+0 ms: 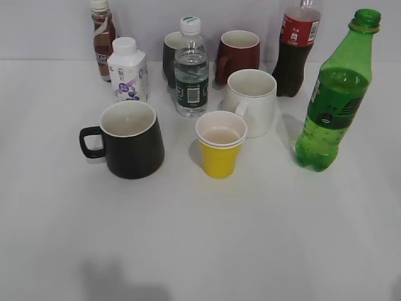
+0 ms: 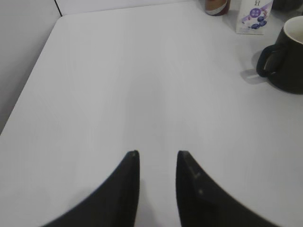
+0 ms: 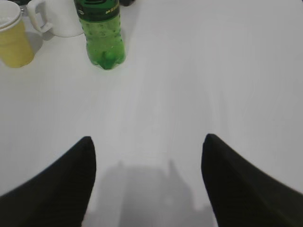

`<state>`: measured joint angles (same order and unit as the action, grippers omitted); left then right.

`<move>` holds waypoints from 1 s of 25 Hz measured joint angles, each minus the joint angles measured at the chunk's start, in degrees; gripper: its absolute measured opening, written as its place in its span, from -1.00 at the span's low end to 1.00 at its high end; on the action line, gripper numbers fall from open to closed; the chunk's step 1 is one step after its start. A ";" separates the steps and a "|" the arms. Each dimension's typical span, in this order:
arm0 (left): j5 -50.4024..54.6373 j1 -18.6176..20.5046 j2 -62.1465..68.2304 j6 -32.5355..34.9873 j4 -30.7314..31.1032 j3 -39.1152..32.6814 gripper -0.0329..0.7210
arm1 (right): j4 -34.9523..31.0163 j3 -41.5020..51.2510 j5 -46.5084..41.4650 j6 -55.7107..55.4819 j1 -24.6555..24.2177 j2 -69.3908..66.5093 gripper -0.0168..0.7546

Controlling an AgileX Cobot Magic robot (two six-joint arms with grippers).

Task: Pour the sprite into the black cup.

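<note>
Right gripper (image 3: 147,151) hanging spread wide, empty; left gripper (image 2: 157,156) slightly parted, empty. Sprite (image 1: 333,94) standing upright, neck up, well right of black cup (image 1: 131,139).

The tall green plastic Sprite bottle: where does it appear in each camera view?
Exterior view: tall green plastic Sprite bottle stands at the right edge.
Left wrist view: not in it.
Right wrist view: its lower half shows at upper left.
Shared landmark: the yellow paper cup, left of the bottle.
</note>
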<state>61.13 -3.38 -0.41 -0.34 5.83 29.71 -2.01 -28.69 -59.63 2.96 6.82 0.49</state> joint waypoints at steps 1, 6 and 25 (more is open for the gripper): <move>0.00 0.00 0.00 0.00 0.00 0.00 -0.35 | 0.00 0.00 0.00 0.00 0.00 0.00 0.39; 0.00 0.00 0.00 0.00 0.00 0.00 -0.35 | 0.00 0.00 0.00 0.00 0.00 0.00 0.39; 0.00 0.00 0.00 0.00 0.00 0.00 -0.35 | 0.00 0.00 0.00 0.00 0.00 0.00 0.39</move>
<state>61.13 -3.38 -0.41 -0.34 5.83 29.71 -2.01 -28.69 -59.63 2.96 6.82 0.49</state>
